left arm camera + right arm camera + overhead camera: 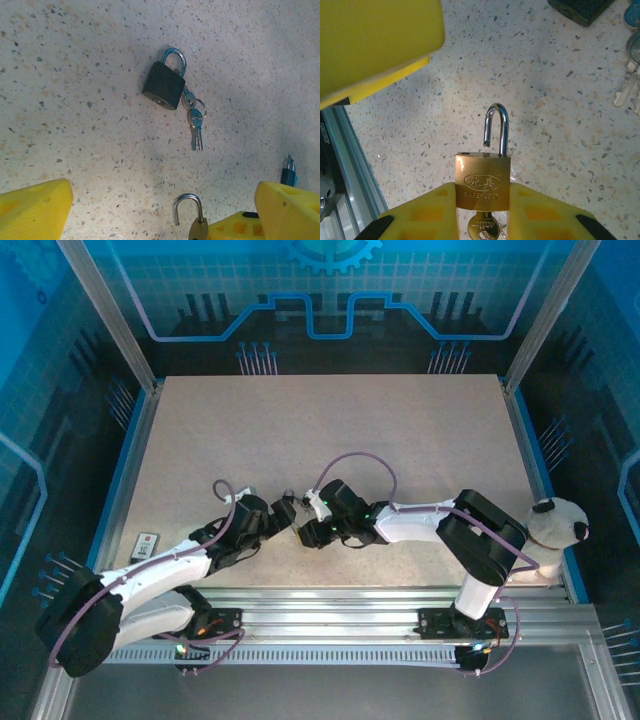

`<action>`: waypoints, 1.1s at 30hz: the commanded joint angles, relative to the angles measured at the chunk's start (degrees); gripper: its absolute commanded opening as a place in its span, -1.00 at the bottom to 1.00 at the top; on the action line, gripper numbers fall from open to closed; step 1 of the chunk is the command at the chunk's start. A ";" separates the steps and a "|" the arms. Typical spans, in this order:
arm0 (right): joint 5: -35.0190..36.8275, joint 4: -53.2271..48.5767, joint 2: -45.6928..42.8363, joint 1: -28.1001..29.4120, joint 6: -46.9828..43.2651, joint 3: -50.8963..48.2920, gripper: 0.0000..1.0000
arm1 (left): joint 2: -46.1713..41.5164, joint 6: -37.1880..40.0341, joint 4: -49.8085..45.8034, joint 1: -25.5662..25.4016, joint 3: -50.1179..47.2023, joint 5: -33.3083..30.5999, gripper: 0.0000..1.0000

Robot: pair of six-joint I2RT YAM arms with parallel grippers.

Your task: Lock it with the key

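The speckled surface (330, 430) is mostly bare, and I have brought both arms together over its near middle so that one can steady the work while the other acts on it. My right hand (312, 520) is clamped on the brass padlock (482, 182), one pad against each flat side of the body. That grip holds the lock upright and leaves both the top and the underside free. My left hand (162, 207) hovers just beside it with its fingers (35, 210) spread wide and nothing between them. I judge it is placed that way so it can come in on the lock from the far side. A second, black padlock (164, 85) lies flat on the surface beyond, well apart from my grip. It is shut, with its bunch of keys (196, 127) lying beside its body, and I take it to be no part of this step. On the brass lock the shackle (496, 127) stands raised, its free end clear of the hole in the body, so the lock is open. The key (484, 227) sits in the keyhole underneath, hanging between my right fingers. I reckon the next move is to press the shackle down and then turn that key.
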 commanded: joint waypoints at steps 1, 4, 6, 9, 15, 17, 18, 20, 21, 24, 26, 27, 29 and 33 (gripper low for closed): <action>-1.72 3.00 -1.93 -0.78 0.71 -0.55 -0.54 | 0.62 -2.41 4.53 0.38 0.35 2.22 0.82; -1.90 3.32 -1.93 -0.84 0.83 -0.65 -0.54 | 2.17 -3.55 6.48 0.35 0.24 3.65 0.78; -2.05 3.53 -2.04 -0.82 0.87 -0.64 -0.54 | 2.91 -4.07 7.44 0.32 -0.02 4.15 0.76; -2.30 4.08 -2.42 -1.03 1.13 -0.95 -0.54 | 3.84 -5.22 9.61 0.39 -0.72 5.24 0.70; -2.99 5.65 -3.14 -1.46 1.88 -1.85 -0.54 | 4.98 -6.80 12.70 0.35 -1.77 6.83 0.62; -3.23 6.16 -3.31 -1.46 2.06 -1.92 -0.54 | 5.35 -7.20 13.41 0.34 -1.96 7.47 0.58; -3.31 6.25 -3.39 -1.52 2.14 -2.00 -0.55 | 5.47 -7.37 13.65 0.38 -1.96 7.76 0.57; -3.37 6.25 -3.49 -1.53 2.21 -2.00 -0.54 | 5.42 -7.72 14.09 0.35 -2.11 8.10 0.54; -3.45 6.25 -3.52 -1.52 2.27 -1.95 -0.55 | 5.29 -7.93 14.36 0.38 -2.25 8.22 0.52; -3.57 6.26 -3.66 -1.66 2.45 -1.97 -0.55 | 5.02 -8.55 15.25 0.38 -2.77 8.71 0.42; -3.84 6.27 -3.84 -1.64 2.58 -1.99 -0.55 | 5.32 -8.88 15.66 0.36 -3.17 9.07 0.38; -3.95 6.26 -3.87 -1.64 2.63 -2.01 -0.55 | 5.42 -9.19 15.90 0.37 -3.40 9.12 0.36; -4.34 7.73 -3.84 -1.66 2.80 -1.91 -0.55 | 5.47 -9.61 16.83 0.39 -3.86 9.27 0.30; -4.91 8.28 -3.58 -1.61 3.20 -1.73 -0.55 | 5.30 -9.89 17.19 0.36 -4.15 9.44 0.24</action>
